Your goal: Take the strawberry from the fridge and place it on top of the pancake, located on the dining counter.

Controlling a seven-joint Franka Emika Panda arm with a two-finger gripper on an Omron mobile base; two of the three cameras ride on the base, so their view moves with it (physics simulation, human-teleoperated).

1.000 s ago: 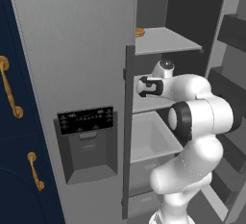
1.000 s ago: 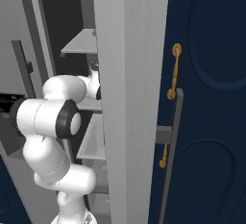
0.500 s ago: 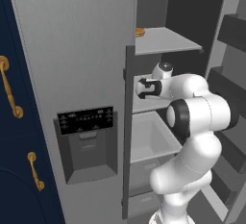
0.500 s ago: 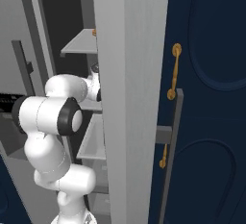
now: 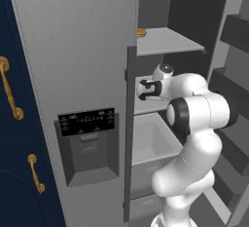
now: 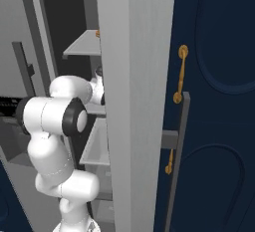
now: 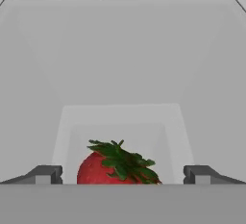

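Red and capped with green leaves, the small roundish strawberry (image 7: 115, 168) lay low in the hand view, directly between the two dark finger tips of the two-finger gripper (image 7: 122, 175). The jaws stood spread wide, one tip on each side of the fruit and neither touching it. Beyond the strawberry stretched the pale grey floor and walls of a fridge compartment.

From the left base view, the white arm reached past the edge of the tall grey side-by-side fridge (image 5: 73, 50) into its open right half, the gripper (image 5: 140, 89) level with a middle shelf. A black dispenser panel (image 5: 86, 122) sat on the closed left door. On the grey shelf (image 5: 168, 41) above the hand lay a flat orange-brown food item (image 5: 141, 32). Navy cabinet fronts with brass handles (image 5: 10, 90) flanked the fridge.
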